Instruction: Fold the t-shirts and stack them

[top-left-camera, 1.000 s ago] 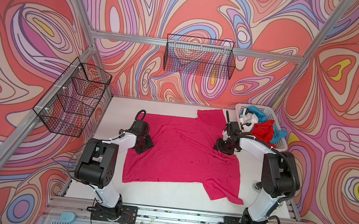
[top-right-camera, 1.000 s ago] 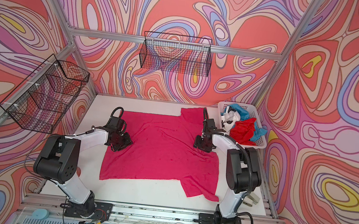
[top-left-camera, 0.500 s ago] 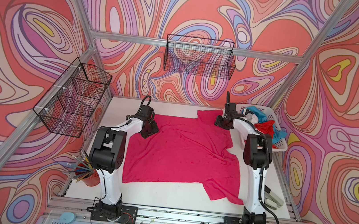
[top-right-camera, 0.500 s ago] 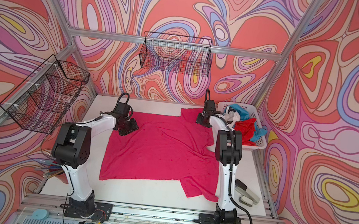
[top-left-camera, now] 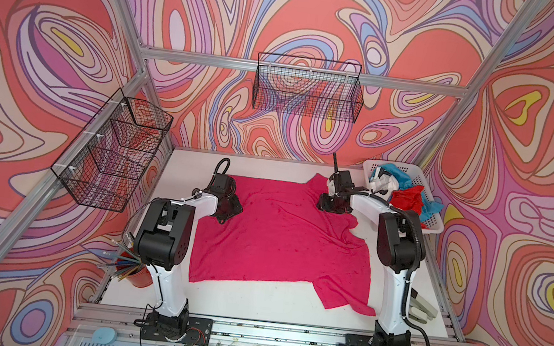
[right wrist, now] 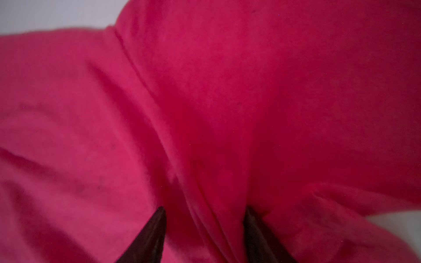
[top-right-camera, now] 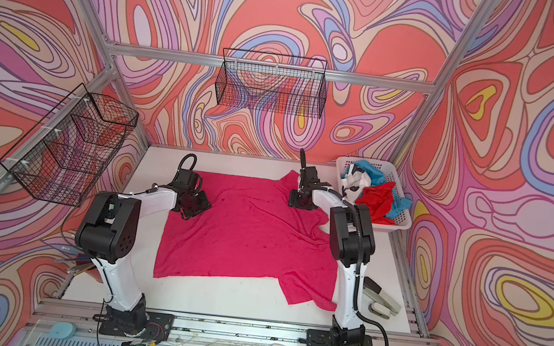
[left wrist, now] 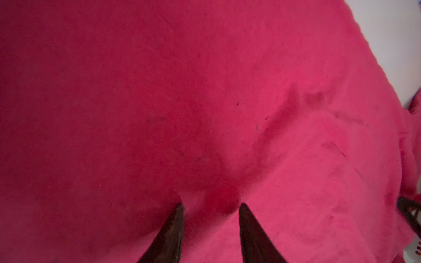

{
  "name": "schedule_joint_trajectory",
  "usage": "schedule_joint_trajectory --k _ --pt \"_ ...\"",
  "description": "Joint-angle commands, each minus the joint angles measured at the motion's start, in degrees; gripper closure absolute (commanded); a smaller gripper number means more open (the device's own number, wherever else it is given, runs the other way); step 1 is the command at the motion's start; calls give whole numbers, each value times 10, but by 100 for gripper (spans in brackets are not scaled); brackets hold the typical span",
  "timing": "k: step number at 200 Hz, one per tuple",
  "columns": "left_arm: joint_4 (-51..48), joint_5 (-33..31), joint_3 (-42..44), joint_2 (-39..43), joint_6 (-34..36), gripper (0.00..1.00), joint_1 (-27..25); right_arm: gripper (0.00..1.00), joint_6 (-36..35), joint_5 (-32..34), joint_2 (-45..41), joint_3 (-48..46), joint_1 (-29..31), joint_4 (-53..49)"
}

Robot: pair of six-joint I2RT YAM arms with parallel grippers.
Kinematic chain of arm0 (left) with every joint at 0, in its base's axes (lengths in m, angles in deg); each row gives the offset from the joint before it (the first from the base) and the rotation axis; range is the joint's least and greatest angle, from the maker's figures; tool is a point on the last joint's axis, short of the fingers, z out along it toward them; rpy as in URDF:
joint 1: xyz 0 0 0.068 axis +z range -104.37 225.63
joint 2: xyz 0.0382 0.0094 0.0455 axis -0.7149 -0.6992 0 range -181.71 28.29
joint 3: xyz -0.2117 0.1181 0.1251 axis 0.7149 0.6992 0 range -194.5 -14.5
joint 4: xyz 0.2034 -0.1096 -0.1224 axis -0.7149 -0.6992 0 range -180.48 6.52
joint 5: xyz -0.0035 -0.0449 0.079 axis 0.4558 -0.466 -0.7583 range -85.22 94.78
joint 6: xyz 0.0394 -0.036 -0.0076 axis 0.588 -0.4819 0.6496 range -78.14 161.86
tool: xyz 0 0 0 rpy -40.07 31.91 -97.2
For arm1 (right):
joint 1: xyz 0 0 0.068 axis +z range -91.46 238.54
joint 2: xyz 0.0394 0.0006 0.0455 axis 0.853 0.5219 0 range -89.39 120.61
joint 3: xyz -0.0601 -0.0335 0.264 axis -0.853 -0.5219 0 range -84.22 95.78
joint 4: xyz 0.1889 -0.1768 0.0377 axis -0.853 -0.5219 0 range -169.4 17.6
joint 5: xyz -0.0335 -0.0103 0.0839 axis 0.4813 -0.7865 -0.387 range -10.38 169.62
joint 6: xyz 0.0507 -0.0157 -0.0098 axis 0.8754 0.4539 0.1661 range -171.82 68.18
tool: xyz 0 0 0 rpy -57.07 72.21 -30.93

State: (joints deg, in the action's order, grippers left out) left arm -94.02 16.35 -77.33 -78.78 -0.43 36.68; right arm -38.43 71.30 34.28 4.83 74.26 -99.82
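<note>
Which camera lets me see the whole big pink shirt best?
A top view: the pink shirt lies spread out there, nearly all of it visible. Both wrist views show only close-up wrinkly patches of it.

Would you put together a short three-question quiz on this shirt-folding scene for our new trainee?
1. True or false: the pink shirt lies spread on the table.
2. Where are the red shirt and blue shirt? A) in the basket B) in a wire rack C) under the pink shirt
3. Which gripper is nearer the basket?
Key: 1 true; 2 A; 3 the right gripper.
</note>
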Motion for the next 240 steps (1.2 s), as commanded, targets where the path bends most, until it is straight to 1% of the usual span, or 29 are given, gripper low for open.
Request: schedule_joint_trajectory --k 1,24,43,66,81,94,122,142,155,174,187,204,222,240 --pt "-54 19 45 -26 -23 60 -9 43 -1 -6 -2 -74 36 -39" --pt "-50 25 54 -26 -25 60 -12 43 6 9 -18 -114 67 -34" --pt "-52 34 50 -21 -26 60 -12 43 2 21 -17 -131 81 -36" --pt "-68 26 11 0 -11 56 -10 43 -9 43 -19 -144 82 -41" --pt "-85 13 -46 -5 12 54 -4 43 -16 49 -23 -150 82 -43" --pt "-100 6 -116 -32 33 54 5 43 -23 54 -23 -152 82 -46" --pt "-122 -5 -266 -125 70 56 18 43 -29 62 -21 -153 82 -48" --pt "-155 -19 -385 -209 93 58 19 43 -26 65 -25 -151 82 -48" --pt "-173 -23 -437 -254 102 59 20 43 -24 66 -27 -151 83 -47" --pt "-202 -32 -486 -301 109 61 20 43 -21 65 -31 -149 82 -48" --pt "-216 -30 -495 -317 106 62 21 43 -20 65 -34 -150 82 -48" --pt "-219 -17 -468 -309 98 63 21 43 -19 65 -38 -154 82 -48" --pt "-196 -3 -392 -269 86 65 20 43 -17 62 -41 -163 83 -45" --pt "-165 4 -288 -213 74 66 18 43 -12 55 -44 -174 82 -40"
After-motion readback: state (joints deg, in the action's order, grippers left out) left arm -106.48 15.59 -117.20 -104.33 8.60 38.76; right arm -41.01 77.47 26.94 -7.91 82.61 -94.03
